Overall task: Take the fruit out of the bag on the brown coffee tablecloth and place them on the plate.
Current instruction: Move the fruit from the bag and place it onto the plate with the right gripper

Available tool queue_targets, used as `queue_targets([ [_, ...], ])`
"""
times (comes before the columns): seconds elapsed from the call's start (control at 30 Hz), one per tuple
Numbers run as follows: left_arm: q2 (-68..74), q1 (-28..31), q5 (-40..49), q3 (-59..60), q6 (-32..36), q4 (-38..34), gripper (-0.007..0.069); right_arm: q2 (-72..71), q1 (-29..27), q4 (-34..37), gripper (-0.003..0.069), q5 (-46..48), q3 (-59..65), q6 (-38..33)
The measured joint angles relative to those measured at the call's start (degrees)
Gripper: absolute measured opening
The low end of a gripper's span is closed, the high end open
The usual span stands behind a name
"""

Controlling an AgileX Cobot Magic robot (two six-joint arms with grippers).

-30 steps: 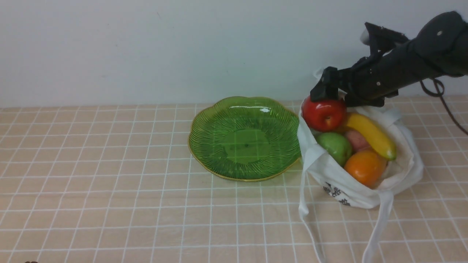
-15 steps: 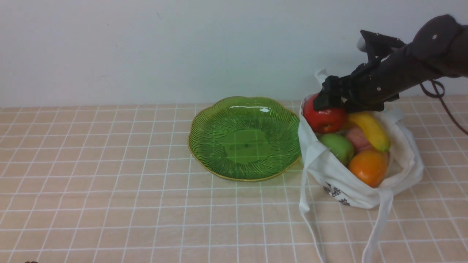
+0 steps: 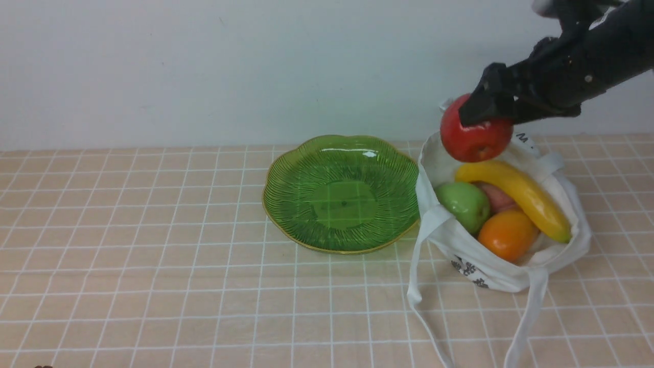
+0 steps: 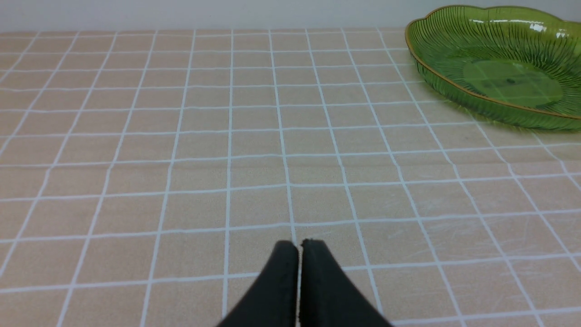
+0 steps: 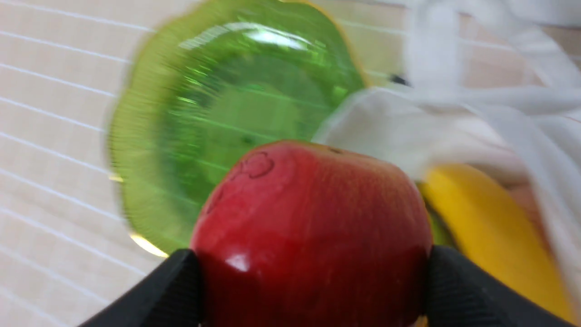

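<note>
A plain pale wall (image 3: 204, 66) is running along the far edge of the bench, and the tan tablecloth (image 3: 127, 255) with its grid of thin white lines is covering the whole top.

The soft white cloth bag (image 3: 490, 271) is slumping open near the right edge, its long straps (image 3: 424, 306) trailing toward the near edge. It is holding four glossy pieces. A green apple (image 3: 464, 204) and an orange (image 3: 506, 235) are sitting at the front, a pinkish fruit (image 3: 496, 198) is showing between them, and a long yellow banana (image 3: 521, 197) is lying across the top.

The green glass plate (image 3: 342, 199), ribbed and scalloped with a gold edge, is sitting empty just beside the bag, toward the middle of the far edge.

My right gripper (image 3: 483, 115) is clamping the round, shiny red apple (image 3: 475, 135) between its black fingers and is holding it in the air above the bag's far rim. Half a second ago that apple was down at the bag's mouth against the other fruit; the banana is now lying lower, with more of its length showing.

My left gripper (image 4: 298, 254) is hovering low over bare cloth toward the left of the bench, its fingers pressed together with nothing between them.
</note>
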Motion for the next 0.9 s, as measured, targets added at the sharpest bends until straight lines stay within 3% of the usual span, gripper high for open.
queue_targets([
  [0.23, 0.0, 0.0, 0.0, 0.0, 0.0, 0.0, -0.0008, 4.29, 9.85, 6.28, 0.0576, -4.26, 0.0, -9.47],
  [0.37, 0.0, 0.0, 0.0, 0.0, 0.0, 0.0, -0.0008, 9.74, 14.58, 6.58, 0.0576, -14.04, 0.11, -13.54],
  [0.5, 0.0, 0.0, 0.0, 0.0, 0.0, 0.0, -0.0008, 13.61, 15.36, 6.53, 0.0581, -21.77, 0.23, -14.35],
  [0.63, 0.0, 0.0, 0.0, 0.0, 0.0, 0.0, -0.0008, 15.57, 15.3, 5.76, 0.0667, -27.54, 0.28, -14.35],
  [0.9, 0.0, 0.0, 0.0, 0.0, 0.0, 0.0, -0.0008, 13.07, 13.93, -0.75, 0.0675, -25.29, 0.28, -11.66],
])
